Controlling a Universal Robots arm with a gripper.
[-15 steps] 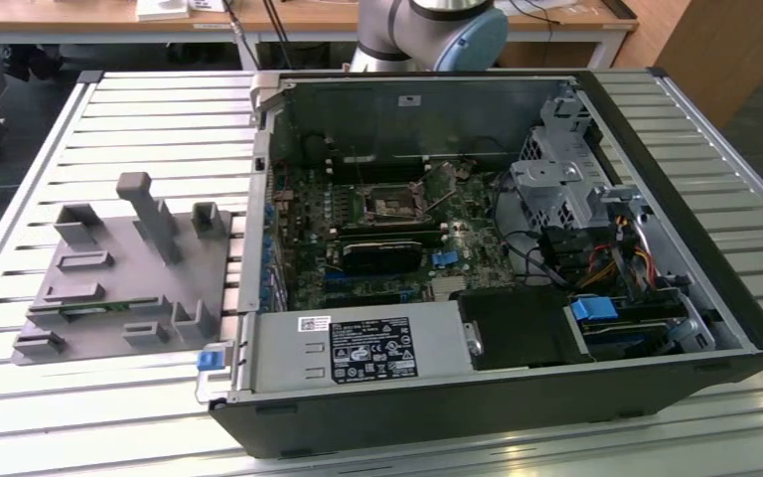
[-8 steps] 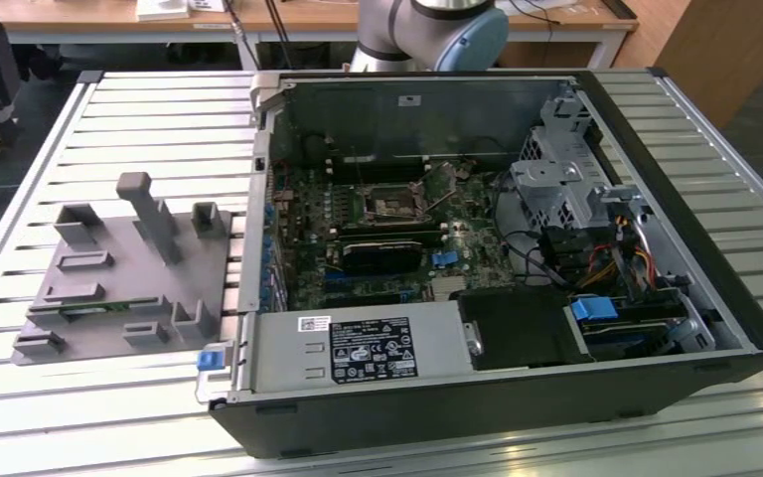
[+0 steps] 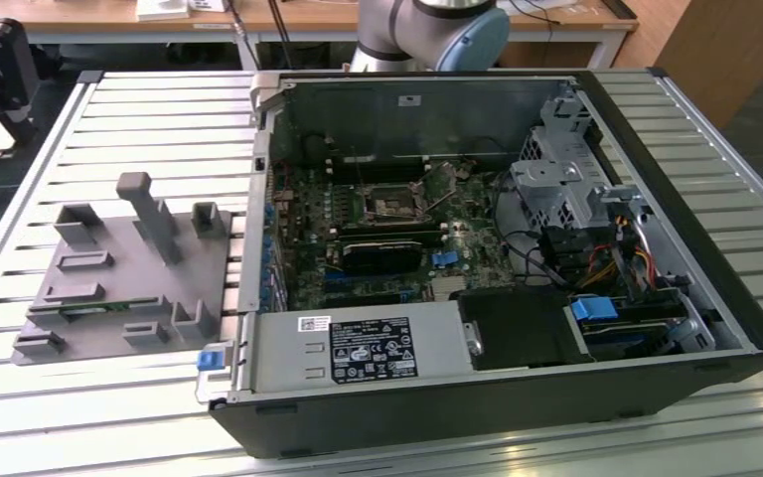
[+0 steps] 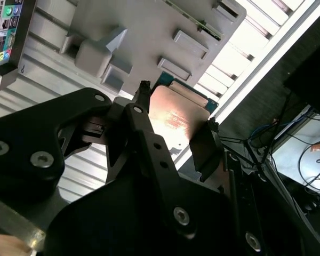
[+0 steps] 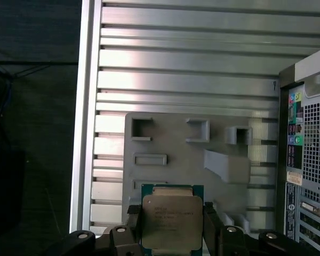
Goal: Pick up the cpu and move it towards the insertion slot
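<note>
First wrist view: gripper [image 5: 172,230] clenched on the cpu [image 5: 172,218], fingers [image 5: 212,226] bearing on two opposite edges. The chip hangs above the grey fixture [image 5: 170,140] on the slatted table [image 5: 186,69], apart from it, metal lid toward the camera. Judgement: light, stiff, smooth-sided (may slip under a loose clamp), underside likely fragile; the edges are the right hold. Exterior view: insertion slot [image 3: 393,205] sits inside the open computer case [image 3: 488,402], well apart from the fixture.
</note>
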